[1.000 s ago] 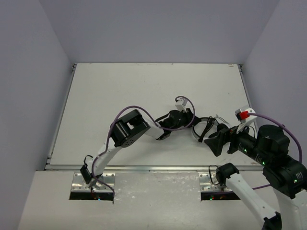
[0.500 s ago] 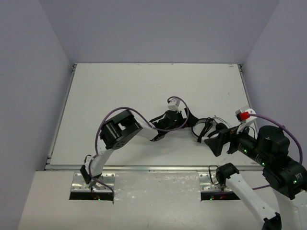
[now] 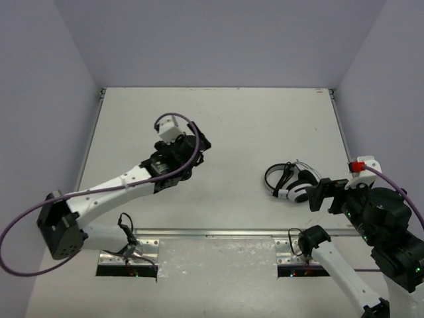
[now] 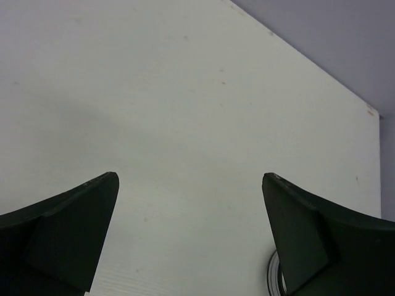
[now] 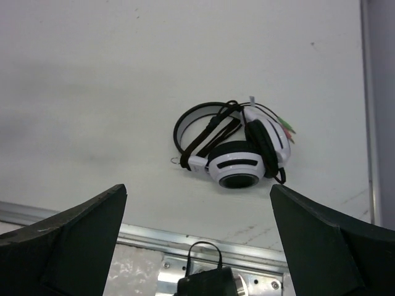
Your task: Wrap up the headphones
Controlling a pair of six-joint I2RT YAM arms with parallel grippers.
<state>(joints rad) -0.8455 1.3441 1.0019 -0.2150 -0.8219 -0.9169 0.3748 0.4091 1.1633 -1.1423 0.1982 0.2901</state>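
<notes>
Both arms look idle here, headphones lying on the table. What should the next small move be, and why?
Probably withdraw to the rest pose. The headphones lie on the table with the cord apparently bundled around the headband, only the plugs sticking out, and the left gripper and right gripper are open, touching nothing.

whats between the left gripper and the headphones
Only bare table: in the top view nothing lies between the left gripper and the headphones.

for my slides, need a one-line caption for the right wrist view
White-and-black over-ear headphones lie on the white table, ahead of the open, empty right gripper.
</notes>
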